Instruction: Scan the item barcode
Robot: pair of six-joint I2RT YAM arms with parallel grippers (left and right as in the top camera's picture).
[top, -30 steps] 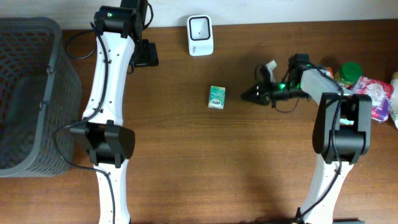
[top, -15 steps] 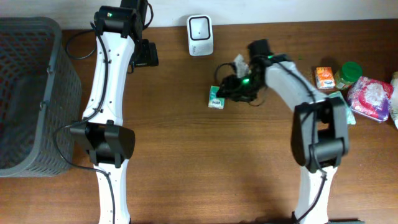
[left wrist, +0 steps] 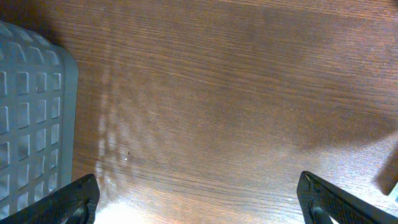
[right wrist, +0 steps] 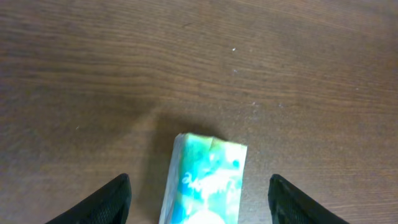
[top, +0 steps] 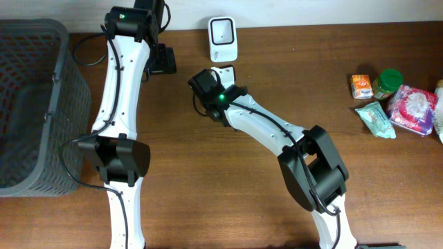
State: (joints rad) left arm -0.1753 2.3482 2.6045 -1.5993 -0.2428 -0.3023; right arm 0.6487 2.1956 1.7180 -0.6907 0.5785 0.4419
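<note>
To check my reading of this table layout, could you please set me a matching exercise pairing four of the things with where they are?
Things:
1 scanner
2 basket
3 teal pack
4 green-lidded jar

Places:
A right end of the table, beside an orange carton
B between the fingers of the open right gripper
C left end
D middle of the far edge

Pairs: 1-D, 2-C, 3-B, 4-A

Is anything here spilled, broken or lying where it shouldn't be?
Nothing stands out. The small teal pack lies intact on the wooden table, slightly slanted inside the open right gripper. The groceries at the far right sit in a loose cluster with nothing spilled, and the scanner and basket look normal.
</note>
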